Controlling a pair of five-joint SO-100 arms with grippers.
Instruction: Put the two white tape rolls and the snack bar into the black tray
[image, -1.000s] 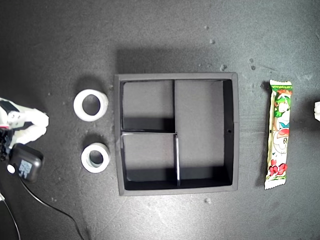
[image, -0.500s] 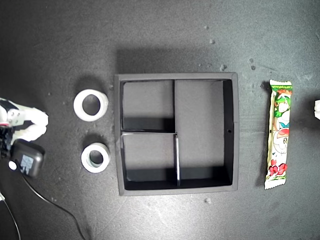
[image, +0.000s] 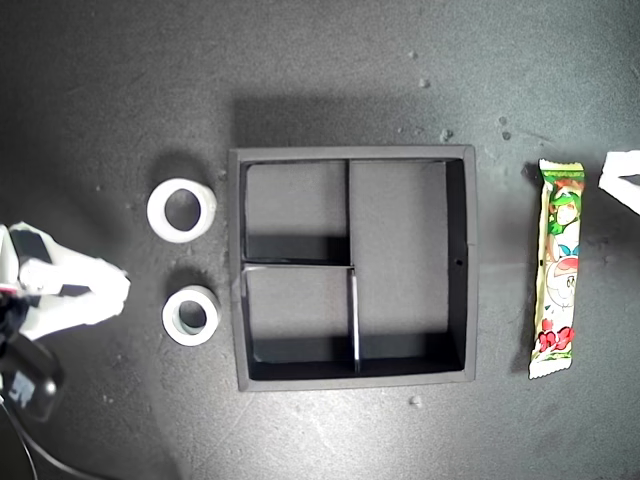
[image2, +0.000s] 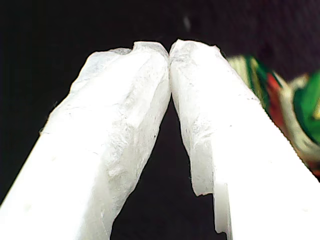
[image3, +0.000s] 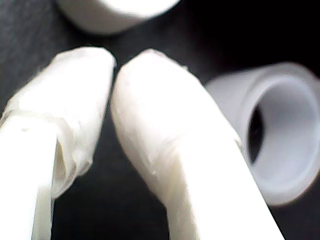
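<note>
The black tray (image: 470, 260) sits mid-table with its three compartments holding nothing. On the exterior view's left lie two white tape rolls, the larger (image: 181, 208) farther back and the smaller (image: 191, 315) nearer. My second gripper (image: 118, 290) is shut, its tip just short of the smaller roll; its wrist view shows the tips (image3: 115, 65) together, one roll (image3: 285, 150) beside them and another (image3: 115, 12) beyond. The snack bar (image: 559, 268) lies on the exterior view's right. My first gripper (image: 612, 175) is shut beside the bar's far end, with the snack bar (image2: 290, 100) visible past its tips (image2: 169, 50).
A black camera block with its cable (image: 30, 385) hangs on the second arm at the exterior view's lower left. Small crumbs (image: 415, 401) dot the dark tabletop around the tray.
My second gripper has swung toward the exterior view's right, closer to the smaller tape roll. My first gripper has come further into the exterior view near the snack bar's far end.
</note>
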